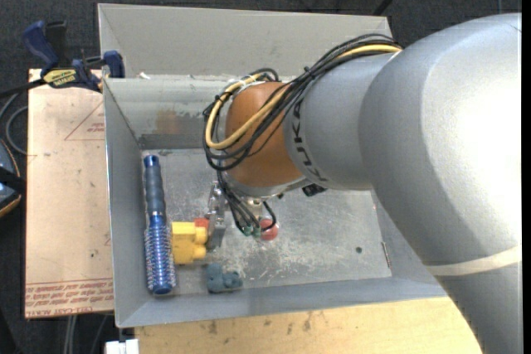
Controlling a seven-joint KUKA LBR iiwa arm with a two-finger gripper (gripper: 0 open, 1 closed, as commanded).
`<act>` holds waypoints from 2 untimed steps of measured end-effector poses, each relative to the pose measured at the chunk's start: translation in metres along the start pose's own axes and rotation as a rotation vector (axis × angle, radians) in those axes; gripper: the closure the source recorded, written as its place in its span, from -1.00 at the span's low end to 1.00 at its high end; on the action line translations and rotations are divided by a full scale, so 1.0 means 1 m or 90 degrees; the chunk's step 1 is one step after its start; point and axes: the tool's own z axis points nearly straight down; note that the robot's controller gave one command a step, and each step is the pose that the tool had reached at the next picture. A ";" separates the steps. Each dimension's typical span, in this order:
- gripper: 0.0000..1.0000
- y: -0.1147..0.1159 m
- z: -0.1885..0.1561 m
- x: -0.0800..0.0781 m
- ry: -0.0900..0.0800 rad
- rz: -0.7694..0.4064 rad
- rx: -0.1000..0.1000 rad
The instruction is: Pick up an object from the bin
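Note:
My gripper (224, 215) hangs low over the bin floor, left of the middle, mostly hidden under the arm's wrist. A yellow toy block (188, 241) lies just to its left, touching or nearly touching it. A small red and white thing (268, 231) sits at the gripper's right side; whether it is gripped I cannot tell. A long blue brush (156, 228) with a ribbed handle lies along the left wall. A small grey-blue lump (222, 281) rests near the front wall, below the gripper.
The large arm covers the right half of the bin, with an orange cover and cables on its wrist. Bare floor shows at the front right and behind the brush.

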 end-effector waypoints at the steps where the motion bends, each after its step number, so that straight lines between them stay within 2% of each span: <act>1: -1.00 0.000 0.002 0.004 0.008 -0.001 0.002; 2: 1.00 0.000 0.000 0.000 0.000 -0.001 0.000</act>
